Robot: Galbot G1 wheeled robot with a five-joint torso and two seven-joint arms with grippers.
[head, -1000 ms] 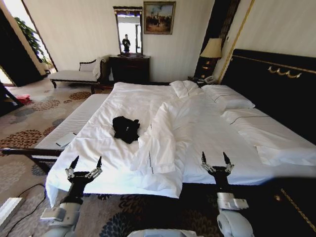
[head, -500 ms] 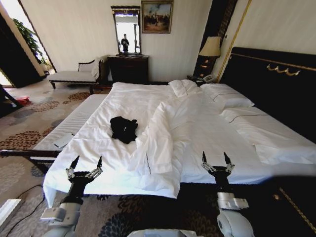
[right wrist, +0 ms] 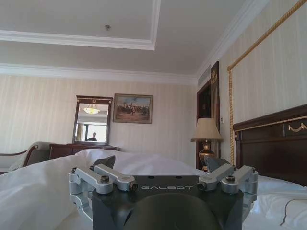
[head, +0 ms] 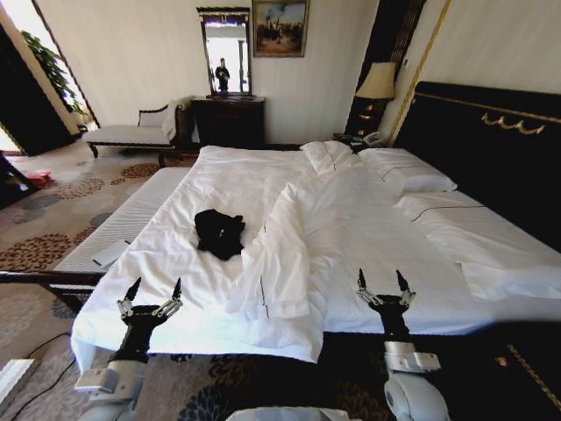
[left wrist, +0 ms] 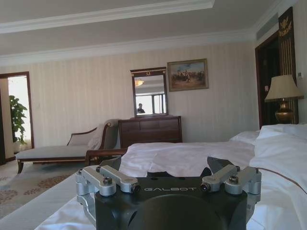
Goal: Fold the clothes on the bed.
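Note:
The clothes [head: 219, 232] are a crumpled black heap lying on the left half of the bed [head: 368, 237], beside a bunched ridge of white duvet [head: 289, 250]. My left gripper [head: 152, 291] is open and held level at the bed's near edge, well short of the heap. My right gripper [head: 381, 282] is open too, raised at the near edge on the right half of the bed. The left gripper [left wrist: 168, 167] and the right gripper [right wrist: 160, 163] each show spread, empty fingers from their wrist cameras.
A dark bench [head: 53, 276] with a pale striped cushion runs along the bed's left side. The tall dark headboard [head: 491, 167] stands on the right. A dresser with mirror [head: 230, 118], a chaise [head: 131, 132] and a bedside lamp [head: 377, 88] line the far wall.
The whole view has shifted slightly, so the camera moved a little closer to the bed. Both grippers stay open in the same pose, and the black clothes lie as before.

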